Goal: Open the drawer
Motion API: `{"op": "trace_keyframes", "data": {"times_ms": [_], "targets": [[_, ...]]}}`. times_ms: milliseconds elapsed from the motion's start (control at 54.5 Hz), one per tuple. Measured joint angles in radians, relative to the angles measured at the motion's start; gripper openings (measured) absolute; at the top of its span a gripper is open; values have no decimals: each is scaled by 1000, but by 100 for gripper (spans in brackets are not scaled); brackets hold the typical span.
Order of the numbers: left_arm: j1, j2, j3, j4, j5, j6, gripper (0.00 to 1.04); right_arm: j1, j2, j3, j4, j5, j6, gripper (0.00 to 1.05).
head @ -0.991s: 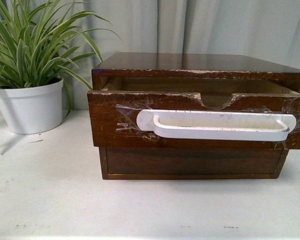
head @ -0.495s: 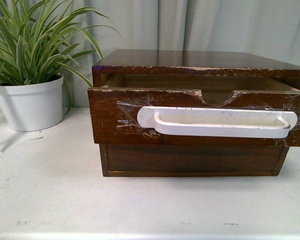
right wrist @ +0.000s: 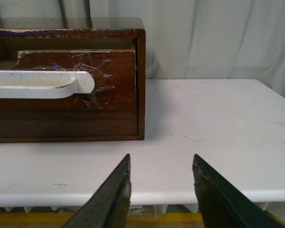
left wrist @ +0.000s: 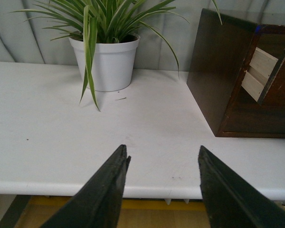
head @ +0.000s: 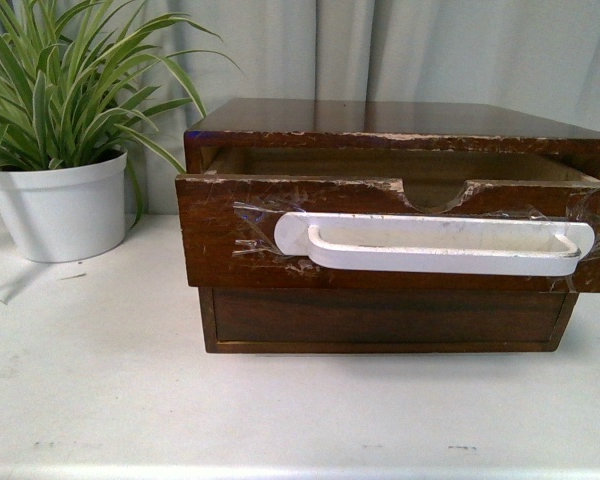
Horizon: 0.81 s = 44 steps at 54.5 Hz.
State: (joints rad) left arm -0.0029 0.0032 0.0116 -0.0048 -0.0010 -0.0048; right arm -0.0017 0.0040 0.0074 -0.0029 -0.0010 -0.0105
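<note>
The drawer [head: 220,235] is the upper front of a dark brown wooden cabinet [head: 380,118] and stands pulled out toward me. Its long white handle [head: 435,245] is held on with clear tape, below a half-round notch and a chipped top edge. The drawer's side shows in the left wrist view [left wrist: 260,73], its front and handle end in the right wrist view [right wrist: 47,84]. My left gripper [left wrist: 162,156] is open and empty at the table's front edge, left of the cabinet. My right gripper [right wrist: 161,164] is open and empty at the front edge, right of the cabinet. Neither arm shows in the front view.
A plain lower drawer front [head: 380,320] without a handle sits under the open drawer. A white pot with a striped green plant [head: 60,205] stands at the back left, also in the left wrist view [left wrist: 104,61]. The white table [head: 100,380] ends in front; grey curtain behind.
Between one second ago and half a second ago the whole scene shifted slightly in the front view. Nothing has visibly changed since; the drawer stays pulled out.
</note>
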Motion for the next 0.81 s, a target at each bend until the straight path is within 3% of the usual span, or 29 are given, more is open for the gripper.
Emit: {"op": "trace_keyframes", "data": {"times_ms": [275, 330, 807], "targets": [[0, 0, 0, 0, 0, 0, 98, 0, 0, 0, 0, 0, 0, 89], [0, 0, 0, 0, 0, 1, 99, 0, 0, 0, 0, 0, 1, 98], [0, 0, 0, 0, 0, 1, 99, 0, 0, 0, 0, 0, 1, 96]]}}
